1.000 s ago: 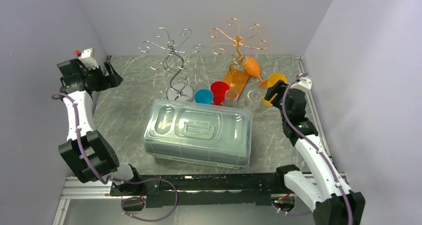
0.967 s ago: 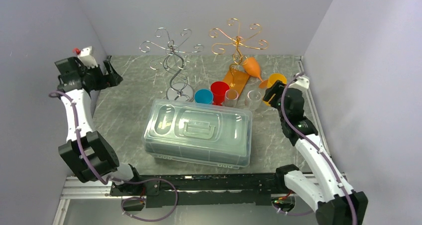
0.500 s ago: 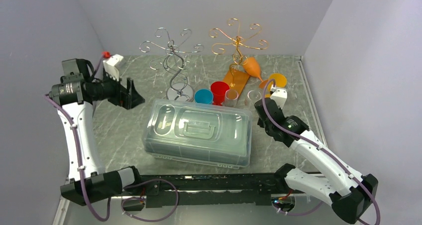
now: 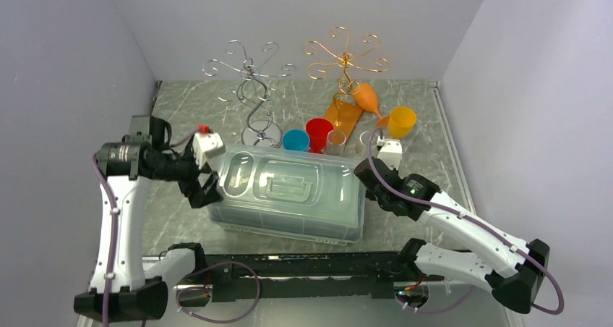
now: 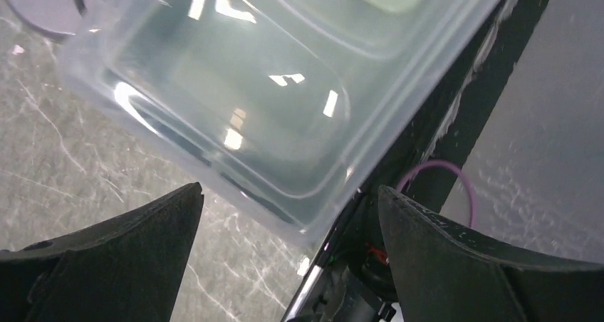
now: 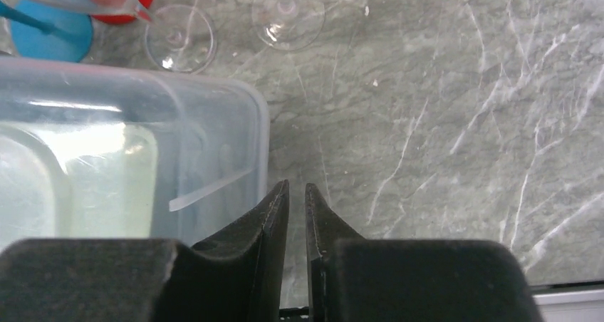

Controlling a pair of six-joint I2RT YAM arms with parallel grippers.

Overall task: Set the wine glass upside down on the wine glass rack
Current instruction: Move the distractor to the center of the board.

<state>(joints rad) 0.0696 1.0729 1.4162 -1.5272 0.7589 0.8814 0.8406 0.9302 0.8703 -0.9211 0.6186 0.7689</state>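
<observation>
Left gripper [image 5: 288, 194]: jaws spread as wide as they go, nothing held. It hangs well above the left near corner of the box [image 4: 289, 189], with the corner seen between the fingers.

Risk 1: a push from this side slides the box to the far side. The glasses stand just beyond its far edge, so they would go over like skittles.

Far left: silver rack [image 4: 251, 88]. Its foot is just beside the box's far left corner, so a shoved box could also knock it.

Task things: blue glass [image 4: 295, 140], red glass [image 4: 319, 133] and two clear glasses [image 4: 337, 139] [image 4: 367, 143], upright in a tight row between box and copper rack [image 4: 345, 56]. An orange glass [image 4: 367, 95] leans at that rack's foot.

Risk 2: the row is crowded. Reaching for one stem likely clips its neighbour, and I judge them light enough to tip. The clear ones are hard to see against the marble.

Right gripper [image 6: 296, 190]: jaws drawn almost together with only a slit between them, nothing held. It sits low at the box's right end, near the right-hand clear glass.

Risk 3: with the jaws this narrow I cannot take a stem, and advancing would just prod the glass over.

Risk 4: whether the box must move first I cannot tell.
</observation>
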